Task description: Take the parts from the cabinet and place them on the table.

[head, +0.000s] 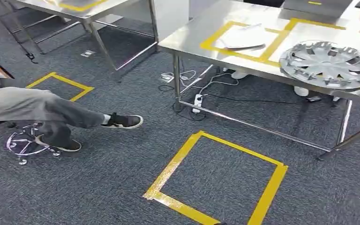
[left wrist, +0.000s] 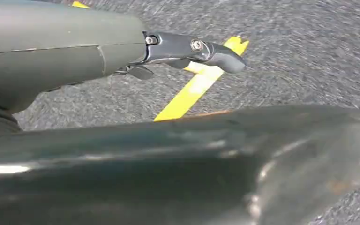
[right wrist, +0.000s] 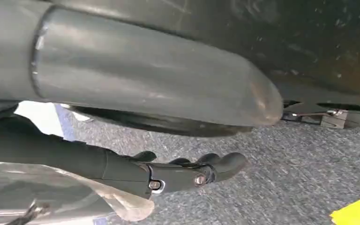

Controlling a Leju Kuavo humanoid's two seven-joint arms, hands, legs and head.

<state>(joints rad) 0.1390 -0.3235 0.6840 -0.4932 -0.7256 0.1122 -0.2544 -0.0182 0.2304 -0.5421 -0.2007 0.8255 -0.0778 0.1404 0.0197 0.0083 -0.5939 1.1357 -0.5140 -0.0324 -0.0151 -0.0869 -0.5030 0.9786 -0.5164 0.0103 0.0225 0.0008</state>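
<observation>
A silver wheel cover (head: pixel 327 63) lies at the near right edge of the steel table (head: pixel 187 41). A flat white part (head: pixel 241 38) rests inside a yellow-taped square further left on the same table. My left hand (left wrist: pixel 168 51) hangs over the carpet with its fingers stretched out and nothing in them. My right hand (right wrist: pixel 168 176) also hangs above the carpet, fingers nearly straight. A piece of clear plastic (right wrist: pixel 51 192) lies against the base of those fingers; whether they hold it cannot be made out.
A seated person's legs (head: pixel 42 110) and a chair base (head: pixel 26 143) are at the left. A yellow tape square (head: pixel 168 171) marks the carpet in front of the table. Cables and a power strip (head: pixel 197 101) lie under it. A second steel table (head: pixel 98 18) stands at the back left.
</observation>
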